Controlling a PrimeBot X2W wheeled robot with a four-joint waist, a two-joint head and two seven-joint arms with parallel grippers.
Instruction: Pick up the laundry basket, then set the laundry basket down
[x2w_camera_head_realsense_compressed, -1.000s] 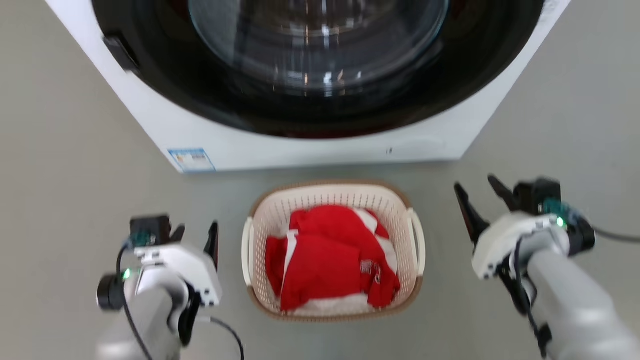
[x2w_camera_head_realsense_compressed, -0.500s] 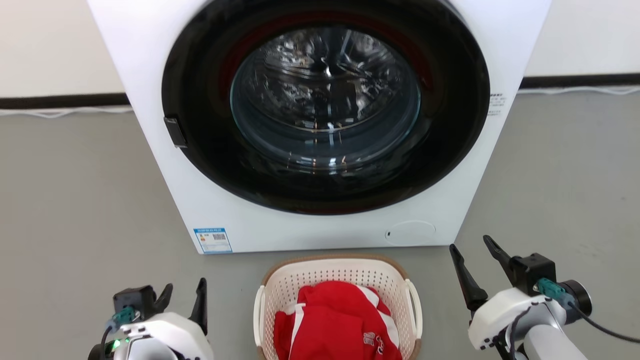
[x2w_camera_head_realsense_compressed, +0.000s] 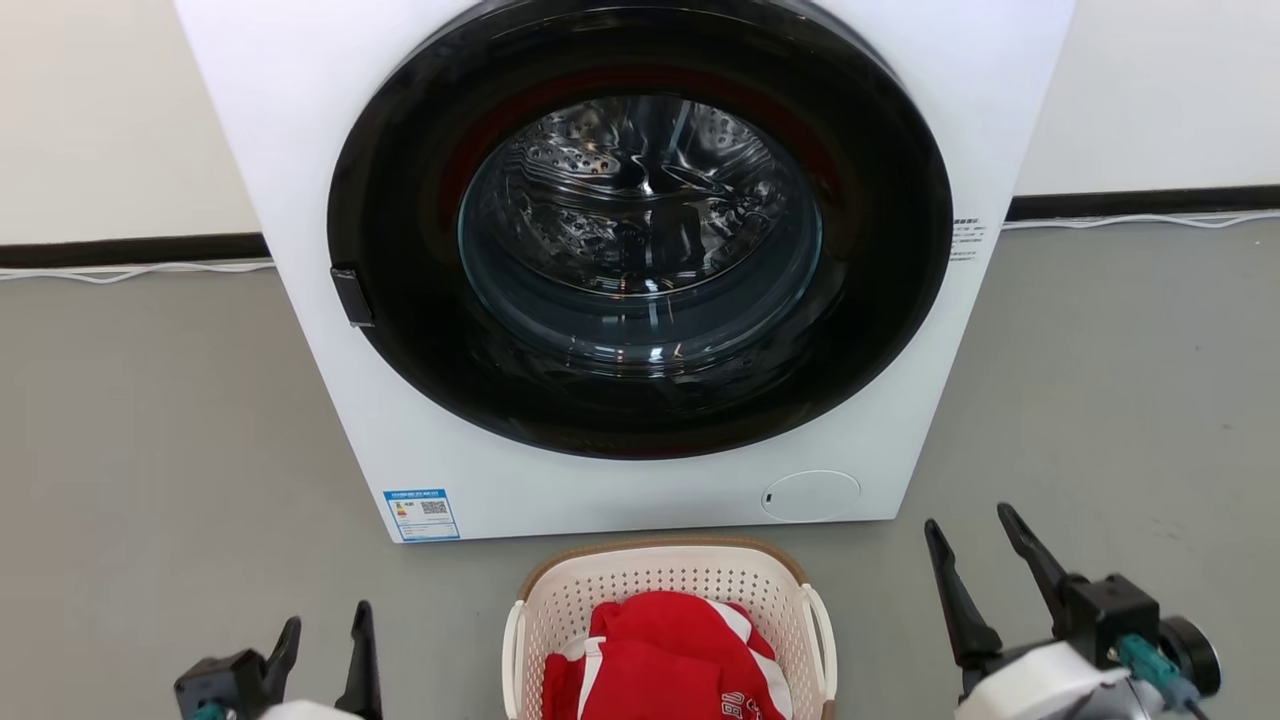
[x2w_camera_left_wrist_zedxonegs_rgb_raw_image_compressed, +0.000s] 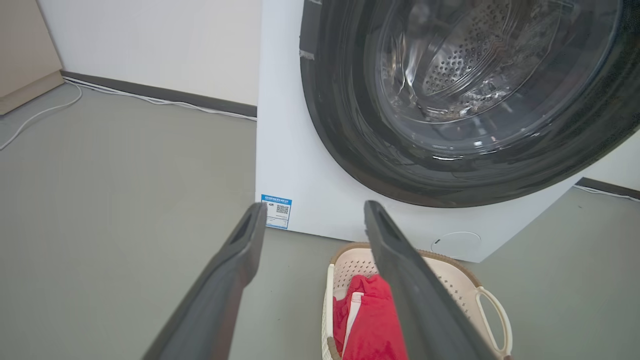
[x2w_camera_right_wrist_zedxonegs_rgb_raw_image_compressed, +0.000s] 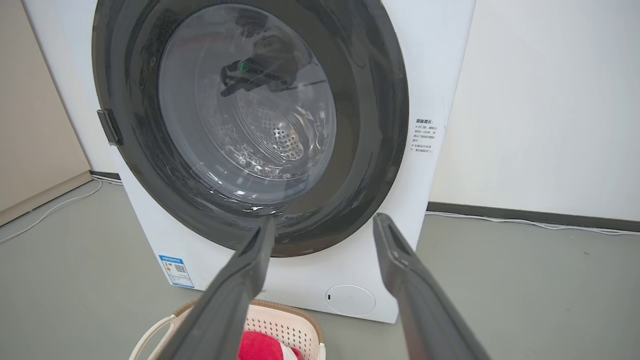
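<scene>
The cream-white perforated laundry basket with its brown rim stands on the grey floor just in front of the washing machine, cut off by the head view's bottom edge. Red and white clothing lies inside it. My left gripper is open to the basket's left, well apart from its white handle. Off to the basket's right, my right gripper is open and holds nothing. The left wrist view shows the basket below my open fingers; the right wrist view shows its rim at the bottom.
A white front-loading washing machine with a dark round glass door, shut, stands directly behind the basket. White cables run along the dark skirting at the wall. Bare grey floor spreads to both sides of the machine.
The head camera has tilted up, so the basket has slid to the bottom edge and the whole washer door shows. Both grippers sit lower in the picture and remain open.
</scene>
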